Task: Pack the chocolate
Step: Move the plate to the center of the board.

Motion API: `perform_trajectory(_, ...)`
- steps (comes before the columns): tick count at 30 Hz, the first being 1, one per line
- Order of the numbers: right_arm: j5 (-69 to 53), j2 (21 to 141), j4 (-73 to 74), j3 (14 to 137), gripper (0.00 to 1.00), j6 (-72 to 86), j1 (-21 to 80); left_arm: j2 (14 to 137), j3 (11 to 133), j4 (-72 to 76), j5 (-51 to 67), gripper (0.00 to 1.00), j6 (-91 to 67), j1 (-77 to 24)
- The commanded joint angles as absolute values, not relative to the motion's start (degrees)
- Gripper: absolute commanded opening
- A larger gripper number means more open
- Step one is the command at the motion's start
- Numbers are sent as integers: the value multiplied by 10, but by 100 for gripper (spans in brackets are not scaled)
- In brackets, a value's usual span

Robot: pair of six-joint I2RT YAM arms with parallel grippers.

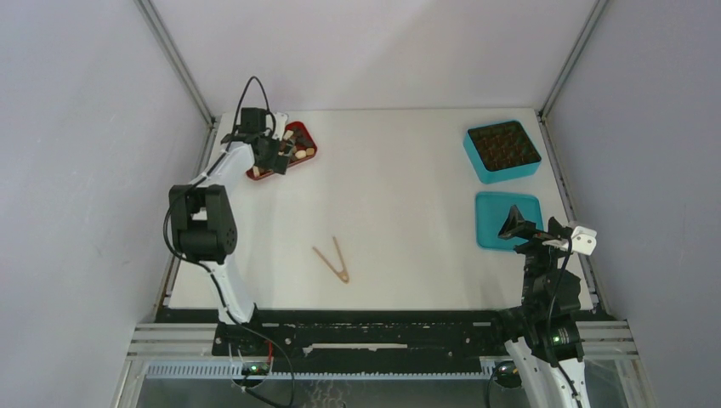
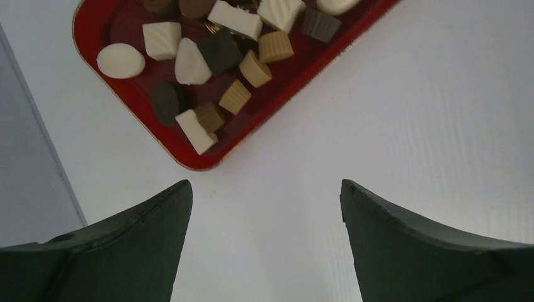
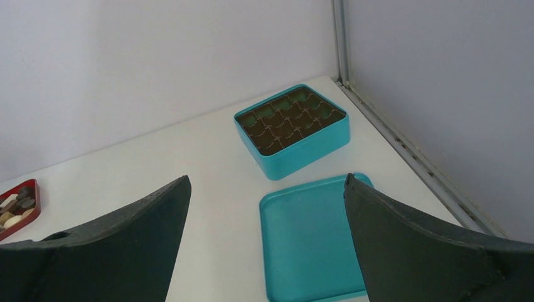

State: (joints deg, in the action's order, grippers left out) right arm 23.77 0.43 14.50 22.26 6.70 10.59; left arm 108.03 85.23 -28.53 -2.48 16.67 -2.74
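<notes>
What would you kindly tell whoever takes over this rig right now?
Left gripper: open, empty, above the table, just short of the red tray.
Right gripper: open, empty, over the teal lid, facing the teal box.
Chocolate: every piece in view lies in the red tray, far left. The box stands far right, with its lid off beside it; its grid insert shows no pieces. Wooden tongs lie mid-table, untouched.
Done: box opened.
Left: move the pieces into the insert, then probably fit the lid.
</notes>
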Motion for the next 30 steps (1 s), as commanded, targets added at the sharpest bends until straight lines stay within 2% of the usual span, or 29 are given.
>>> perform_trajectory(1,246,-33,140,245,100,65,106,1126,937,-326,7,90,205,-8)
perform_trajectory(14,243,-13,141,244,99,63,94,1234,1034,-369,20,63,222,-8)
perform_trajectory(20,243,-10,141,245,100,63,93,1274,1085,-408,25,59,212,-7)
perform_trajectory(30,243,-9,142,245,100,63,89,1305,1092,-430,40,56,185,-7)
